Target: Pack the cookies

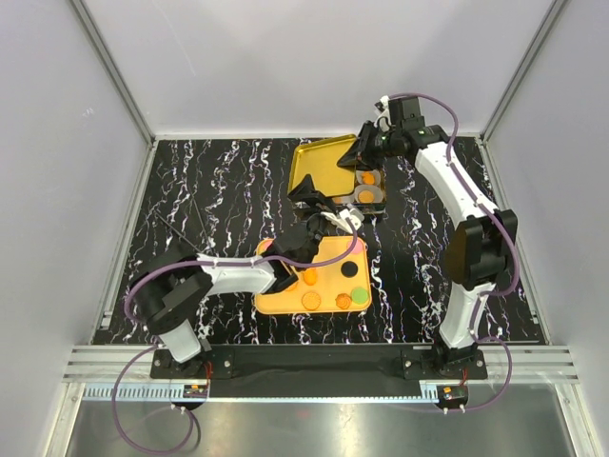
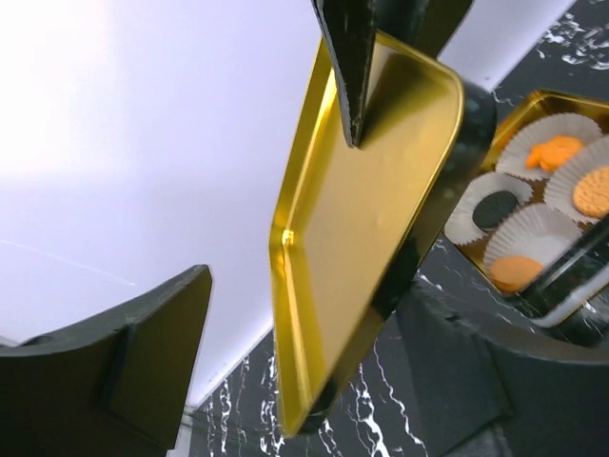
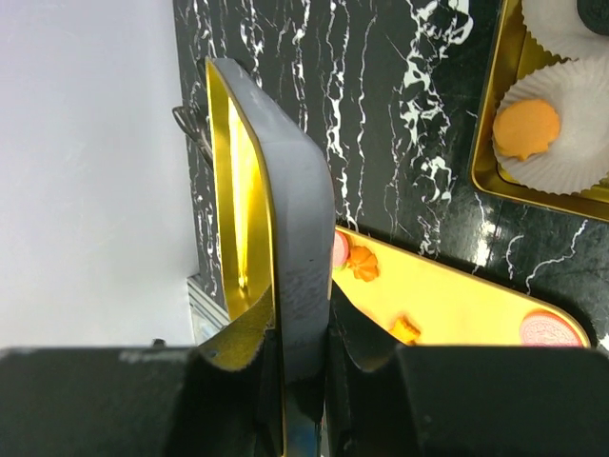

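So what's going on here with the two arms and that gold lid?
The right gripper is shut on the edge of the gold lid, holding it on edge beside the open tin. The tin's paper cups already hold several cookies. The left gripper is open, close to the lid's inside and apparently not gripping it. A few more lie on the yellow tray nearer the arm bases, so packing looks unfinished.

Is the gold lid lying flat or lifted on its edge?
The lid is tilted on edge: the right gripper clamps its rim beside the tin.
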`<state>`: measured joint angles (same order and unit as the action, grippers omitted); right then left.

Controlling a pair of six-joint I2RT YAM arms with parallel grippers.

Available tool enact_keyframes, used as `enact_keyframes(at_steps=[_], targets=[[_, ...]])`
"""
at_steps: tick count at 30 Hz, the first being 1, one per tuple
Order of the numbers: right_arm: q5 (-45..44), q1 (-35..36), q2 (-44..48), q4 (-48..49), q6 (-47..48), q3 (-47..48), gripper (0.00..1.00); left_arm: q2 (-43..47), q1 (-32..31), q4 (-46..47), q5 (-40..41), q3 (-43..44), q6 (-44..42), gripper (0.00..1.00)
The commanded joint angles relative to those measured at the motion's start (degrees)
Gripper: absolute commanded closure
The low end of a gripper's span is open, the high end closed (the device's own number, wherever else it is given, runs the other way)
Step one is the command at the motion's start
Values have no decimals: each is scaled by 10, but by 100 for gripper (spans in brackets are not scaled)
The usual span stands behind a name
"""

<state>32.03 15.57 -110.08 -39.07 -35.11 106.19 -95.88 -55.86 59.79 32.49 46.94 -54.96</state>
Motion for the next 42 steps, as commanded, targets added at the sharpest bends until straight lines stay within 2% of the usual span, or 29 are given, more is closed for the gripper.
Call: enact_keyframes(at_steps=[1, 7, 13, 15, 16, 20, 21, 23, 26, 27, 28, 30, 31, 34, 36, 37, 42], targets=[[0, -3, 40, 27, -6, -9, 100, -18, 1, 83, 4, 41, -37, 26], [4, -3, 50, 29, -7, -15, 100, -29, 2, 73, -10, 49, -37, 42], [9, -3, 58, 37, -7, -32, 100, -57, 3, 154, 6, 58, -87, 55], [12, -2, 62, 42, -7, -39, 100, -66, 2, 173, 5, 64, -106, 63], [12, -2, 64, 44, -7, -43, 100, -73, 2, 175, 5, 68, -117, 72], [10, -3, 70, 49, -4, -55, 98, -76, 3, 186, 1, 76, -125, 87], [10, -2, 71, 49, -5, -56, 97, -75, 1, 189, 2, 81, -126, 97], [9, -2, 73, 51, -3, -62, 94, -73, 0, 195, -2, 84, -131, 100], [-1, -2, 79, 58, 2, -64, 73, -58, -7, 165, -15, 89, -125, 100], [-6, -2, 82, 58, 6, -63, 62, -49, -11, 147, -19, 90, -114, 100], [-15, -3, 84, 58, 9, -59, 46, -28, -13, 88, -29, 92, -80, 100], [-44, -5, 93, 59, 24, -42, 31, -3, -14, 23, -34, 104, -30, 100], [-55, -6, 97, 61, 29, -37, 16, 9, -14, -17, -39, 111, 22, 100], [-97, -13, 115, 71, 43, -13, 1, 58, -14, -203, -65, 142, 112, 100], [-115, -20, 129, 90, 48, -5, 0, 70, -13, -272, -97, 171, 156, 100], [-119, -28, 134, 96, 48, -5, 0, 78, -11, -347, -110, 184, 200, 100], [-133, -62, 166, 141, 32, -17, 0, 84, 27, -499, -232, 269, 343, 100]])
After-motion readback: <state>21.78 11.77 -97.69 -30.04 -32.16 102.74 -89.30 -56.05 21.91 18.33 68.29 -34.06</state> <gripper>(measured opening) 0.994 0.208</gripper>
